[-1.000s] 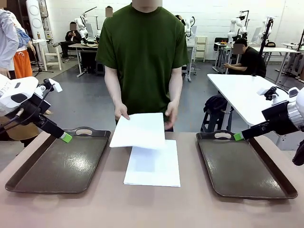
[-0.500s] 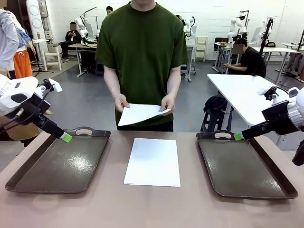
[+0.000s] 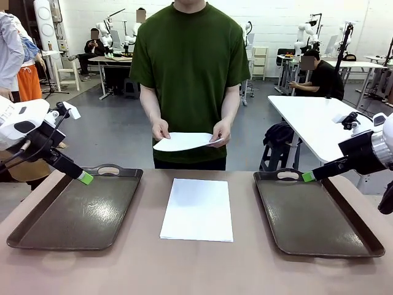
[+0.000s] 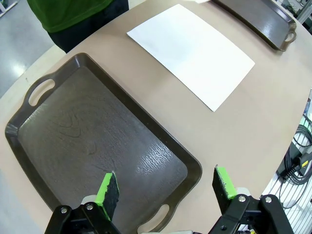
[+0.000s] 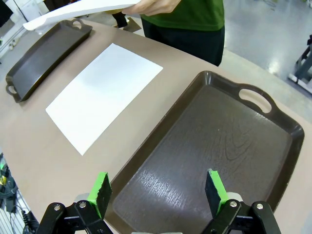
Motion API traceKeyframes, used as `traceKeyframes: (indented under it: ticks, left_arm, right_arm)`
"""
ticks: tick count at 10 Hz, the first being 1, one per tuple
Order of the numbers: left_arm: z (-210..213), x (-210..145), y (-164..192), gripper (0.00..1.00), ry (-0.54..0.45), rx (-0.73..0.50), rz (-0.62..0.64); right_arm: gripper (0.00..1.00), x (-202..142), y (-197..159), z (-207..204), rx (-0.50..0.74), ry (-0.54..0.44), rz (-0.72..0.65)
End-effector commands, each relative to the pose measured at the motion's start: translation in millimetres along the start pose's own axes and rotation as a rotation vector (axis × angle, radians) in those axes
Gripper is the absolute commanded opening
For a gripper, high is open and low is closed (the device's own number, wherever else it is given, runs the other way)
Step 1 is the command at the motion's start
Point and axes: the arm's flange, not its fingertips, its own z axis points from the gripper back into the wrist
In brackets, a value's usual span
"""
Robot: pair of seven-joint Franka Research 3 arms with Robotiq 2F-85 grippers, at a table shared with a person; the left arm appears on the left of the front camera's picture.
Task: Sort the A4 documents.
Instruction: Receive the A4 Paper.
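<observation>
A4 documents await sorting: one lies flat on the table midway between our pincers, well apart from both. The person's hands hold a second sheet beyond it. Our left pincer and right pincer hang wide open and empty, each above its own tray, the left tray and the right tray. With no paper in either, we judge the sorting not yet begun.

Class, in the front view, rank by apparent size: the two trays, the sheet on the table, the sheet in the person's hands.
1. Left tray and right tray: alike, unranked.
2. Table sheet.
3. Held sheet, tilted nearly edge-on and farther away.
</observation>
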Motion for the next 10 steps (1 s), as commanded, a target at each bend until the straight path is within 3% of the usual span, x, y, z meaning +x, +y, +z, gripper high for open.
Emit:
traceKeyframes:
  ticks: [1,10]
  left_arm:
    - [-0.8,-1.3,2.0,1.0,-0.011,-0.007,-0.001]
    - [-0.8,-1.3,2.0,1.0,-0.011,-0.007,-0.001]
  right_arm:
    - [1.0,-1.3,-1.1,-3.9,0.003,0.003,-0.006]
    - [1.0,-1.3,-1.1,-3.9,0.003,0.003,-0.006]
